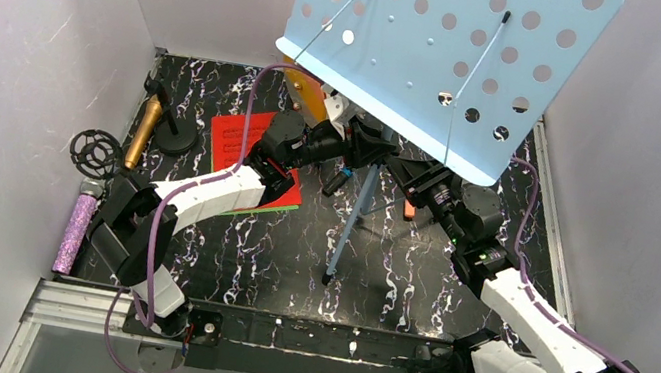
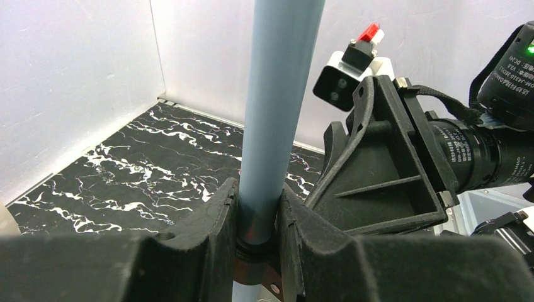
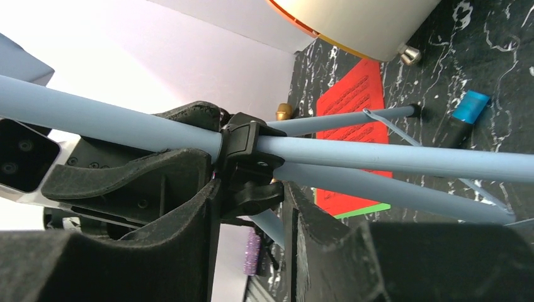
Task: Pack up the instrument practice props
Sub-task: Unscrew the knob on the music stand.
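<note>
So the left pincer (image 2: 258, 220) is clamping down on the sheet-music tripod (image 1: 360, 212). Both black fingers (image 2: 208, 233) are pressing flat against its pale-blue pole (image 2: 280, 94) just above a dark collar, low centre in the left wrist view. The right pincer (image 3: 252, 207) is sitting around the black hub (image 3: 245, 151) where the legs (image 3: 403, 192) are branching off, one finger on each side of the hub's lower lever. Honestly I can't tell if it's actually squeezing or just bracketing it, since the gap is still clearly open but it's dark in there. In the top view both arms are reaching in from the bottom corners and meeting mid-frame at that same joint, pincers just beside each other. The tripod is tilting, with one foot resting on the black marbled table (image 1: 412, 281) below centre. Its perforated blue plate (image 1: 450, 54) is filling the upper middle and right of the frame. Left of the arms, the red music sheet (image 1: 238, 141) is lying flat with a green sheet (image 3: 360, 210) peeking out under its lower edge, and the left arm is crossing over part of them. Further left, the gold microphone (image 1: 144, 133) is lying beside a black round-based mic stand (image 1: 174, 138). The purple microphone (image 1: 75, 233) is lying along the left wall at lower left, silver head pointing up-frame, near a black spoked ring (image 1: 94, 150). The cream-and-orange cabinet (image 3: 352, 25) is showing at the top of the right wrist view.
</note>
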### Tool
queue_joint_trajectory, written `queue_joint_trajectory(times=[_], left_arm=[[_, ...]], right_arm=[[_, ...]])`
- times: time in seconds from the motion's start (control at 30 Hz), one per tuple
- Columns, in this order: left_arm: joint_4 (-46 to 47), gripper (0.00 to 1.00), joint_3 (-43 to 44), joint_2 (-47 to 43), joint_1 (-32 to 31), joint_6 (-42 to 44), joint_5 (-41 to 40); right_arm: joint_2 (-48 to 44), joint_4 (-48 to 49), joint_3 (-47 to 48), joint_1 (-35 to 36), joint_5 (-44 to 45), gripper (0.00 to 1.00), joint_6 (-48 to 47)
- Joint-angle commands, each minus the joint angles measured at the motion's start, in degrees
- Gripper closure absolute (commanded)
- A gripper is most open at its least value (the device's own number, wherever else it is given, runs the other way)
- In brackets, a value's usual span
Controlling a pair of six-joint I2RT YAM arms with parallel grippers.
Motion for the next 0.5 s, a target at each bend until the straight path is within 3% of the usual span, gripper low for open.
queue_joint_trajectory(times=[0.0,0.17,0.47], left_arm=[[-12.8,1.00,-2.0,1.9,-0.4,-1.2,0.7],[-13.4,1.00,-1.8,1.9,-0.4,-0.8,0.3],[-14.2,1.00,-1.5,1.6,-0.4,-0.5,0.2]], right_arm=[[-1.6,-2.8,3.4,0.2,-1.4,0.98,-14.9],[-2.5,-3.7,3.9,0.2,-1.1,0.99,-34.7],[-1.5,-0.2,2.7,0.2,-14.6,0.99,-67.6]])
